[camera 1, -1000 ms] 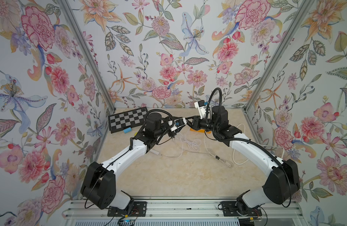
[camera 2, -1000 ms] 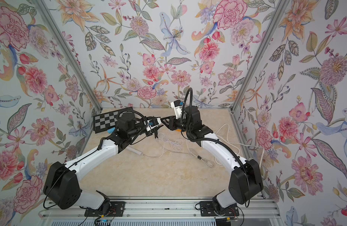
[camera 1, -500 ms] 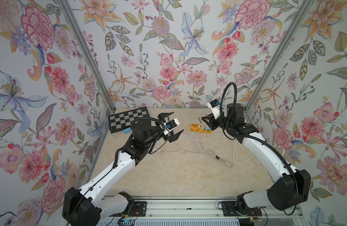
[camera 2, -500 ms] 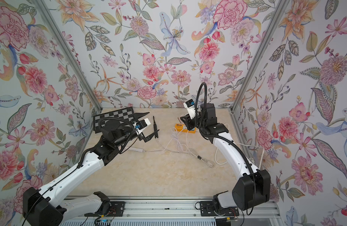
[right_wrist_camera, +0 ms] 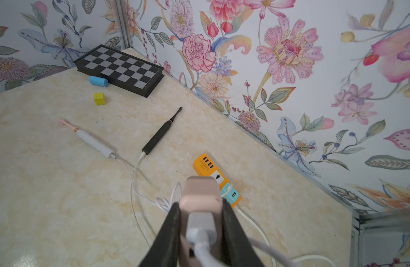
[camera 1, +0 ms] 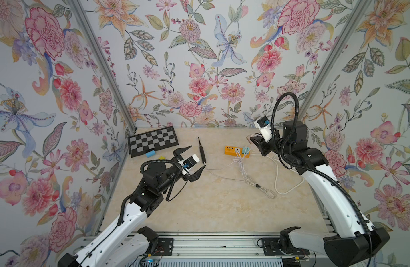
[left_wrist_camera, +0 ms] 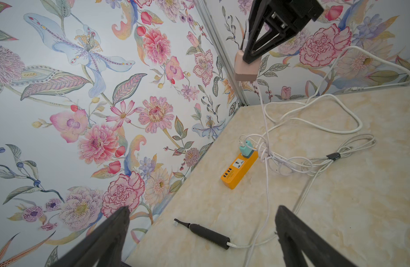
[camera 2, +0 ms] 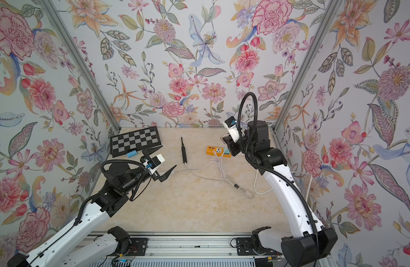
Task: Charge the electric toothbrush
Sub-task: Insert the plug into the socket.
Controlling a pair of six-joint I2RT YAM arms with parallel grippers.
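Wide open and empty, the left gripper (camera 2: 169, 156) hangs near the black toothbrush (camera 2: 184, 154), which lies on the table (camera 1: 211, 208) with a white cable (left_wrist_camera: 266, 185) already in its base. The right gripper (right_wrist_camera: 200, 204) clamps the pink adapter (right_wrist_camera: 199, 188) aloft near the orange power strip (camera 1: 236, 151). The strip's large socket, beside a teal plug (left_wrist_camera: 246, 151), stands free, so plugging in seemingly remains.

White arm links (camera 1: 130, 215), black joints (camera 1: 294, 134), ribbed black cables (camera 1: 287, 93), pointed black jaws
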